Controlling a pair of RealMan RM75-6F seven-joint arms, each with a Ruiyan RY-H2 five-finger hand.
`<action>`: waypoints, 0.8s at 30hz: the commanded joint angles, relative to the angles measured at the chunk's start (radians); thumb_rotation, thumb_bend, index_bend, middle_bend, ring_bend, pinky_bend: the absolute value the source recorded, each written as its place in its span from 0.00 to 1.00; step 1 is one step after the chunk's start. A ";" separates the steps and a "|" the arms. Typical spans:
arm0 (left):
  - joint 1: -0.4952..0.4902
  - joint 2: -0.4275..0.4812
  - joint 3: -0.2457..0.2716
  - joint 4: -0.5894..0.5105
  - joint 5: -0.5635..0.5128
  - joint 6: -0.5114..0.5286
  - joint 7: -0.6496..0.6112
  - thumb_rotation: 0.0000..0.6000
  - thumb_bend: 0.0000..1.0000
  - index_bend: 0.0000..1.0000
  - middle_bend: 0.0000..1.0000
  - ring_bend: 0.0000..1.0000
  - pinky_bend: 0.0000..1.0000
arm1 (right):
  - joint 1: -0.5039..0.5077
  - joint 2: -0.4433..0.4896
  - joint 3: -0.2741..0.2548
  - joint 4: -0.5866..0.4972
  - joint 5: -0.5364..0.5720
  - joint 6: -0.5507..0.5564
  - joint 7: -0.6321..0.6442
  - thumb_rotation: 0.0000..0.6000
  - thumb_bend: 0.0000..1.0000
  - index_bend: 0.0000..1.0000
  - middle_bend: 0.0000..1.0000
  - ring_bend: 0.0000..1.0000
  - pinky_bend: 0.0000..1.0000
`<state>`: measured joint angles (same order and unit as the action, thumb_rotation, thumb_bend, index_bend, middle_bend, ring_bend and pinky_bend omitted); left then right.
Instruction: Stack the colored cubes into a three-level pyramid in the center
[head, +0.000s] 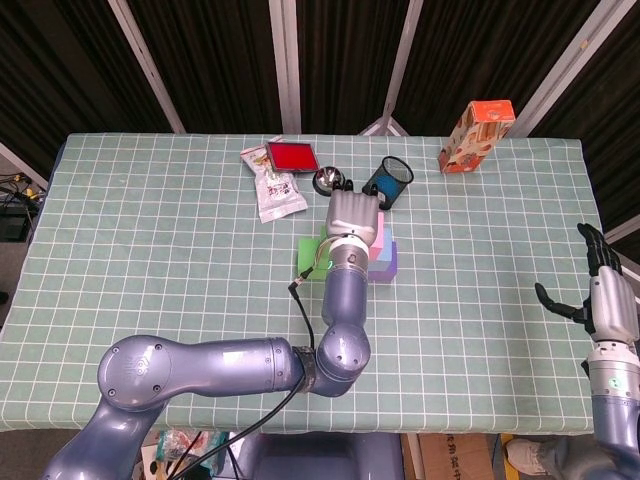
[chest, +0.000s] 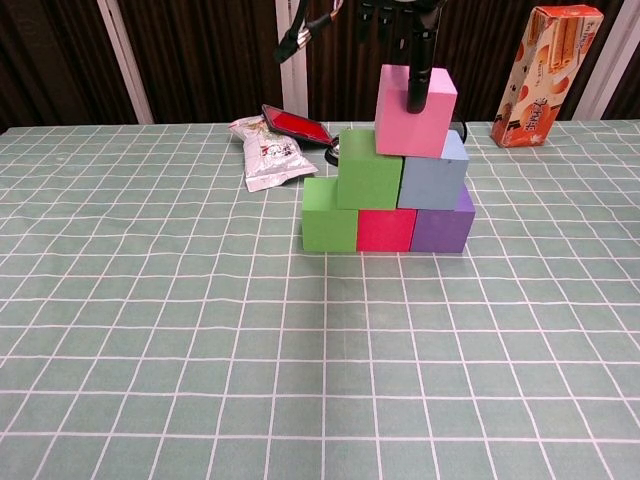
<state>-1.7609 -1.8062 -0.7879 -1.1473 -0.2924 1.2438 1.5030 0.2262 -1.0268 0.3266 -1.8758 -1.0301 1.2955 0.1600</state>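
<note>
The left hand held the pink cube slightly tilted atop the pyramid, fingers on its faces; it looked light, foamy, best pinched at opposite sides.

Pink cube, red cube, green-white checked tablecloth.

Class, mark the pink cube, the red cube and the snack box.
pink cube (chest: 415, 125), chest view, front face below the finger
red cube (chest: 386, 231), chest view, front face
snack box (chest: 545, 60), chest view, front panel
</note>
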 joint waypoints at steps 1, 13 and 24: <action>0.002 0.001 0.000 -0.005 -0.001 0.005 0.002 1.00 0.25 0.05 0.27 0.07 0.10 | 0.000 0.000 0.000 0.000 0.000 0.000 0.000 1.00 0.30 0.00 0.00 0.00 0.00; 0.022 0.017 0.000 -0.044 -0.010 0.025 0.010 1.00 0.21 0.02 0.24 0.07 0.10 | -0.001 -0.001 -0.001 -0.005 -0.006 0.006 -0.002 1.00 0.30 0.00 0.00 0.00 0.00; 0.050 0.043 -0.005 -0.082 -0.023 0.037 0.011 1.00 0.20 0.01 0.25 0.07 0.10 | -0.001 0.000 -0.004 -0.009 -0.011 0.007 -0.005 1.00 0.31 0.00 0.00 0.00 0.00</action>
<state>-1.7128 -1.7648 -0.7929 -1.2278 -0.3150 1.2804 1.5144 0.2250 -1.0270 0.3228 -1.8844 -1.0407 1.3025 0.1553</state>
